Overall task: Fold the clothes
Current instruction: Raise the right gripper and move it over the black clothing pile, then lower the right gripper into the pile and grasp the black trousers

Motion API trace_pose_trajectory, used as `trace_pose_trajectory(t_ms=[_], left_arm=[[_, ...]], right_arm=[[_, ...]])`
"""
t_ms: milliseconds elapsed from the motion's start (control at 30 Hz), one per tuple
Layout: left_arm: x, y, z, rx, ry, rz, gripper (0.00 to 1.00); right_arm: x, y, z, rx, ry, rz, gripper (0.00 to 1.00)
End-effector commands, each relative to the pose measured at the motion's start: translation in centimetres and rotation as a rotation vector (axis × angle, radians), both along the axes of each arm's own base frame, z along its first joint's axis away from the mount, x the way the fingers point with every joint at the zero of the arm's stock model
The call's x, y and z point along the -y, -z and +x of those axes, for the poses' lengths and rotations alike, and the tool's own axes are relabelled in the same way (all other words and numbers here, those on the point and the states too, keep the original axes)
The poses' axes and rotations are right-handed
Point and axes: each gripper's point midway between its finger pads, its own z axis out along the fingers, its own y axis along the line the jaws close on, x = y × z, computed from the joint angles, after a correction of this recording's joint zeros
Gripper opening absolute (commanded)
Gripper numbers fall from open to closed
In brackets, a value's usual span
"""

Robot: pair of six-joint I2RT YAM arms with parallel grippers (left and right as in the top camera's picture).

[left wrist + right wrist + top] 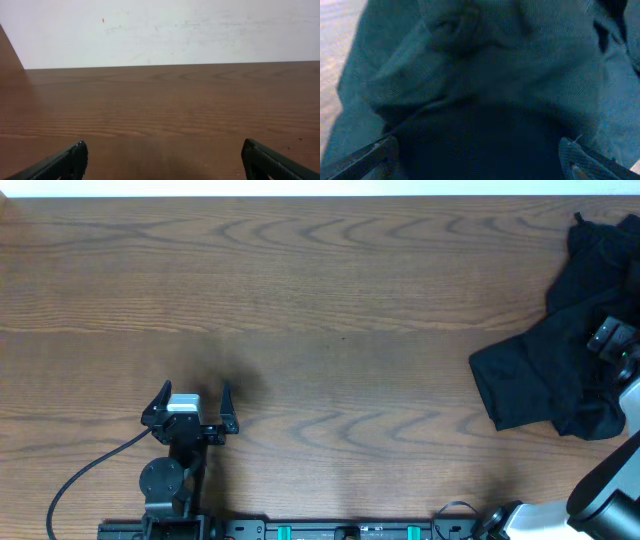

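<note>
A heap of wrinkled black clothes (560, 350) lies at the right edge of the wooden table. My right gripper (612, 345) is down on the heap, jaws open, with the dark fabric (485, 75) filling the right wrist view between the two fingers (480, 155). My left gripper (190, 402) is open and empty at the front left, far from the clothes. In the left wrist view its fingers (162, 157) frame bare wood. No whitish garment shows.
The wooden table (300, 300) runs to a white wall (165, 30) at the back. A black cable (80, 475) loops from the left arm's base at the front edge.
</note>
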Motion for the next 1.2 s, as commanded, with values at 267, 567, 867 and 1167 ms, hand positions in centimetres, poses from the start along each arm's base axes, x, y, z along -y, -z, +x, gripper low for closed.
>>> trace_pose_trajectory(t_ms=[267,567,867,1167], left_arm=[[0.1,1.6,-0.1,-0.051,0.01,0.007,0.98],[0.1,1.6,-0.1,-0.051,0.011,0.007,0.98],[0.1,1.6,-0.1,-0.051,0.011,0.007,0.98],[0.1,1.6,-0.1,-0.051,0.011,0.007,0.98]], right_arm=[[1.6,0.1,-1.2,-0.044,0.054,-0.03,0.02],[1.4,-4.1,-1.2,0.071,0.101,-0.041,0.01],[-4.1,-17.8,-0.7,0.457,-0.093,-0.067,0.01],[-10.7,-24.7,-1.9,0.685,-0.297,0.052,0.01]])
